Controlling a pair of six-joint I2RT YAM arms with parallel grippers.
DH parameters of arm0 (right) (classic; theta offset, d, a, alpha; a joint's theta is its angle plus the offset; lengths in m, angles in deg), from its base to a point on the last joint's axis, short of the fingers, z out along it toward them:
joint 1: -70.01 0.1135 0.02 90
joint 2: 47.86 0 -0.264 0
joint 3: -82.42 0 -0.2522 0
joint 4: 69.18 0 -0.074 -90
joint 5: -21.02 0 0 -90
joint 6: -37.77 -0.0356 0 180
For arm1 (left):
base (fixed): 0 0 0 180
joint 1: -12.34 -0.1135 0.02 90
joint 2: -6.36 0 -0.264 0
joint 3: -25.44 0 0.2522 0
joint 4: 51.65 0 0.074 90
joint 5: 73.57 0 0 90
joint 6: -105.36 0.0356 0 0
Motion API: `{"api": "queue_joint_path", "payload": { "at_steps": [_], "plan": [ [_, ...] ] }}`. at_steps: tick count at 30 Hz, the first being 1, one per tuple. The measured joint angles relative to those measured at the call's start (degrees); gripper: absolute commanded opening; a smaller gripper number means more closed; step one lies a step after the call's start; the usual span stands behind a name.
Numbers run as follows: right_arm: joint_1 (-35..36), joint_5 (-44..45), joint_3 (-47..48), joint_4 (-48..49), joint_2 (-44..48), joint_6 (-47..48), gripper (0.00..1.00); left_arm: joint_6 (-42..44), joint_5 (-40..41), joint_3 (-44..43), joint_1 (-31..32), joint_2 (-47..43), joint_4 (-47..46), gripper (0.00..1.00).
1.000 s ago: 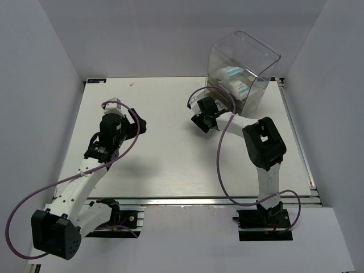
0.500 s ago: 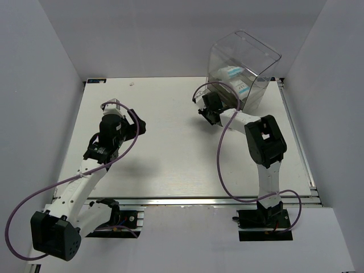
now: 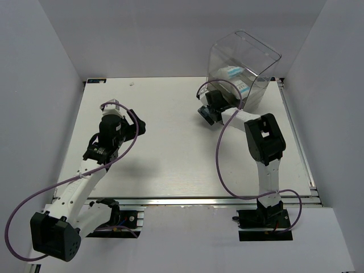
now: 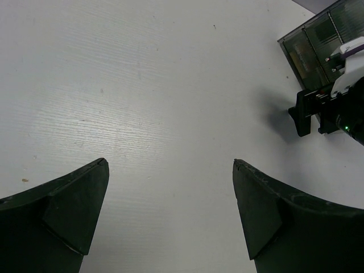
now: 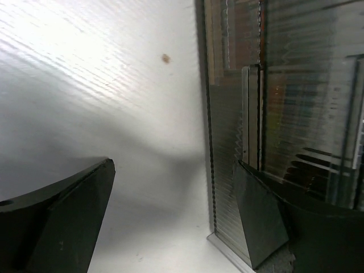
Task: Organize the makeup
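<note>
Evidently near the finish, the pouches [image 3: 233,73] lay inside the clear box [image 3: 264,68] at one o'clock on the table [image 3: 159,148]. The right gripper [image 5: 172,164], jaws spread and empty, sat just beside its ribbed wall and likely needed a straight, unhurried retreat; the left gripper [image 4: 170,165] hung open at nine.

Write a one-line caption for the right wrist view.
Right gripper, jaws open and empty, beside the ribbed front of the clear drawer box on the white table.
</note>
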Motion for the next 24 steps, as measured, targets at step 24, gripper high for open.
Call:
{"api": "queue_joint_path", "payload": {
  "at_steps": [24],
  "plan": [
    [-2.0, -38.3, -18.6, -6.9, 34.5, 2.0, 0.89, 0.1, -0.5, 0.0, 0.0, 2.5, -1.4, 0.98]
  ]
}}
